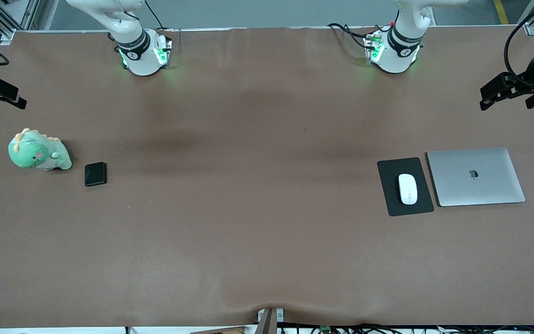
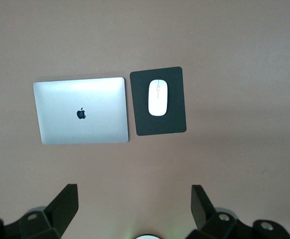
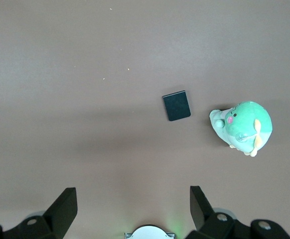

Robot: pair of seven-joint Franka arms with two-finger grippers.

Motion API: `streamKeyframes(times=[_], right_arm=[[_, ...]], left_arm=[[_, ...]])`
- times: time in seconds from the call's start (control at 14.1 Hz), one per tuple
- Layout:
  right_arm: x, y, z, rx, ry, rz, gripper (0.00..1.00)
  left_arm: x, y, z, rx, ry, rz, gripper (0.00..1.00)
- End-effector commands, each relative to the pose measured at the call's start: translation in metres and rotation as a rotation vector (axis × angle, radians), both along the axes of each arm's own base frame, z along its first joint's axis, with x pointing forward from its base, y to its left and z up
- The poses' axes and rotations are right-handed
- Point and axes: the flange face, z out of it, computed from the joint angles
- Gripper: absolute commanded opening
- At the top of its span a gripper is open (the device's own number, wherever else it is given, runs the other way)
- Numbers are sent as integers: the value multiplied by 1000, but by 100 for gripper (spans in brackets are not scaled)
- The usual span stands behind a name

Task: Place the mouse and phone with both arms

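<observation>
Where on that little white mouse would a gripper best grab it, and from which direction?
Probably from straight above, with the fingers closing across the narrow width of the mouse at its middle. It lies flat on the mouse pad, its long sides are bare, and its domed, glossy top offers no hold. The open left gripper hangs high above it.

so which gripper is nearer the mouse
Left. The left gripper hangs high toward the mouse's end of the table; the right gripper is over the phone's end.
</observation>
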Motion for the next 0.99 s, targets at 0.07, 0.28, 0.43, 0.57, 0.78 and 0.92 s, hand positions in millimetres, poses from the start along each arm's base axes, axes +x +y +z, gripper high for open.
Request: streamKeyframes(times=[0.07,0.28,0.43,0.57,0.78,0.92], right_arm=[[-4,8,-3,-8,13,-5,100],[-4,8,-4,-11,18,-26,100],[-5,11,-4,-11,18,-23,100],[-5,11,-6,-13,21,-28,100],[-8,35,1,-71,5,-8,100],[-8,29,-1,-72,10,-21,100]], left_arm=[[1,1,5,-15,9,-10,100],[0,1,6,-14,9,-10,100],[0,2,6,-15,9,-8,100],[0,2,6,-15,9,-8,100],[0,3,6,-15,9,-7,100],[-1,3,7,-15,7,-5,100]])
